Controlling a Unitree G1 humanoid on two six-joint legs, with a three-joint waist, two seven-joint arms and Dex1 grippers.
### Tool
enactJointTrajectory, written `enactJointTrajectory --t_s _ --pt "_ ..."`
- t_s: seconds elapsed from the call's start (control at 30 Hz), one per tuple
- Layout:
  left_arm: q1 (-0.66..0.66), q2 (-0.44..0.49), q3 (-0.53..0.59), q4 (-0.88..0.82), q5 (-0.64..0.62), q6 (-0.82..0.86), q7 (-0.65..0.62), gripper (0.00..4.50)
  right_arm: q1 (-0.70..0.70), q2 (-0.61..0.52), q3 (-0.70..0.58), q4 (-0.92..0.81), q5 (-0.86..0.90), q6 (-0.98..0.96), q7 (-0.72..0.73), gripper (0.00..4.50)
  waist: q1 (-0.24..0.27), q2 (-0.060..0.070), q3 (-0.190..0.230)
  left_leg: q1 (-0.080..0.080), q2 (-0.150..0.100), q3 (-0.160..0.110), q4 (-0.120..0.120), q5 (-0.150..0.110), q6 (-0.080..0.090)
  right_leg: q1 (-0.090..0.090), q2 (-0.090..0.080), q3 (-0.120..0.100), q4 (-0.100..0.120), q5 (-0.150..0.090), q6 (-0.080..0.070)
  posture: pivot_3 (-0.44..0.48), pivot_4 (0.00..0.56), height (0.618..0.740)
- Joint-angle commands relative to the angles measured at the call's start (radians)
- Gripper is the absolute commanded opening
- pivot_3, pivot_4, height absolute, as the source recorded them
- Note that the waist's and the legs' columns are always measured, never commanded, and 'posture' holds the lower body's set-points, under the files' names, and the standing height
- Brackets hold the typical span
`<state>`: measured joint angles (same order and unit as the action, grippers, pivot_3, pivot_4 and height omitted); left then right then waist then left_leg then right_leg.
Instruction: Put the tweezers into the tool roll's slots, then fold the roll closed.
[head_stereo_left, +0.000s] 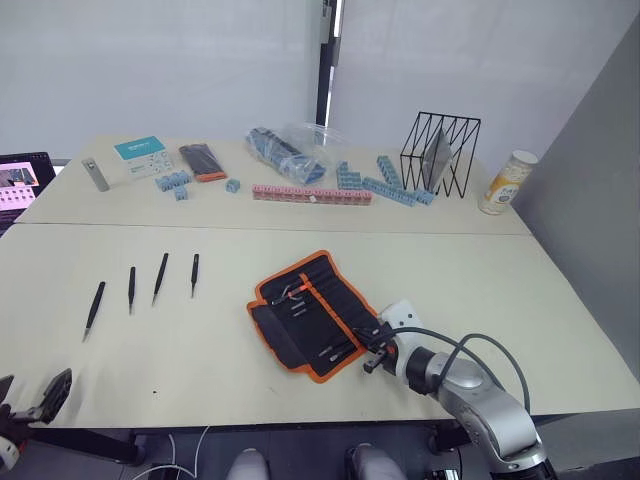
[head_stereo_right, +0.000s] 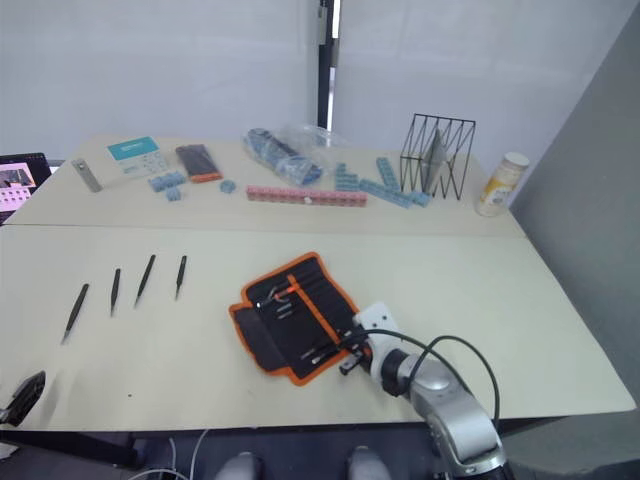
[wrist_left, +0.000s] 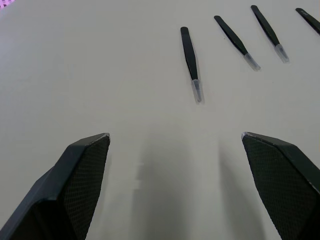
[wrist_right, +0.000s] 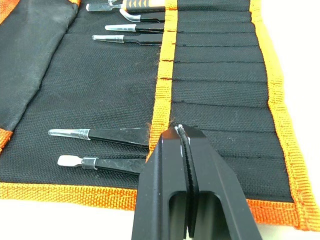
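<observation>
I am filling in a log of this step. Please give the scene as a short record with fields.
roll: black fabric tool roll with orange piping, lying open on the table
in slots: several tweezers, tips showing
loose: four slim black pointed tweezers in a row
left gripper: open, above the bare table
right gripper: shut, over the roll

A black fabric tool roll (head_stereo_left: 308, 314) with orange piping is lying open and flat on the beige table, several slim black tweezers sitting in its narrow sewn slots (wrist_right: 220, 75), while four more black pointed tweezers (head_stereo_left: 160, 276) are lying loose in a row well to its left.
</observation>
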<state>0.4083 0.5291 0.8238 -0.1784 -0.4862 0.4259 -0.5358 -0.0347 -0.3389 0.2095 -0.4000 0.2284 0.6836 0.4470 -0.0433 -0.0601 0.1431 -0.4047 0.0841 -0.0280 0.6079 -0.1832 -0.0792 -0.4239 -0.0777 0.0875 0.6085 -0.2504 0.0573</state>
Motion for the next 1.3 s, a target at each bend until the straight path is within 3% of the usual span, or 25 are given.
enactJointTrajectory --t_s 0.03,0.43,0.63,0.73,1.1,1.3 --pt "-0.07 0.051 -0.048 0.051 0.026 0.017 0.027 4.48 0.046 -0.007 0.03 0.068 -0.015 0.075 -0.018 0.0 0.0 0.0 0.0 0.0 0.0 0.0 0.0 0.0 0.0 0.0 0.0 0.0 0.0 0.0 0.0 0.0 0.15 0.717" --pt "-0.429 0.192 -0.256 0.458 0.17 -0.017 0.066 4.48 0.039 0.009 0.023 0.058 -0.014 0.084 -0.044 0.0 0.002 0.001 -0.001 0.003 0.0 0.0 -0.002 0.0 0.0 0.001 0.001 -0.003 0.005 0.001 -0.001 0.0 0.15 0.717" --pt "-0.494 0.199 -0.341 0.565 0.191 -0.041 0.005 4.48 0.044 0.01 0.025 0.047 -0.01 0.09 -0.054 0.0 0.015 0.009 -0.005 0.006 0.0 0.0 -0.002 0.0 0.0 0.003 0.001 -0.003 0.006 0.001 -0.001 0.0 0.15 0.717" --pt "-0.504 0.193 -0.355 0.577 0.188 -0.037 0.001 3.69 0.042 0.012 0.027 0.047 -0.009 0.09 -0.057 0.0 0.022 0.012 -0.007 0.007 0.0 0.0 -0.002 0.0 0.0 0.003 0.001 -0.003 0.006 0.001 -0.001 0.0 0.15 0.717" --pt "-0.497 0.198 -0.363 0.584 0.184 -0.038 -0.01 0.06 0.027 0.012 0.035 0.066 -0.012 0.078 -0.054 0.0 0.025 0.021 -0.012 0.008 0.0 0.0 -0.002 0.0 0.0 0.003 0.001 -0.003 0.006 0.001 -0.001 0.0 0.15 0.717" --pt "-0.496 0.232 -0.341 0.508 0.176 -0.051 -0.018 0.02 0.024 0.011 0.041 0.078 -0.016 0.068 -0.05 0.0 0.024 0.02 -0.011 0.008 0.0 0.0 -0.002 0.0 0.0 0.003 0.001 -0.003 0.006 0.001 -0.001 0.0 0.15 0.717"
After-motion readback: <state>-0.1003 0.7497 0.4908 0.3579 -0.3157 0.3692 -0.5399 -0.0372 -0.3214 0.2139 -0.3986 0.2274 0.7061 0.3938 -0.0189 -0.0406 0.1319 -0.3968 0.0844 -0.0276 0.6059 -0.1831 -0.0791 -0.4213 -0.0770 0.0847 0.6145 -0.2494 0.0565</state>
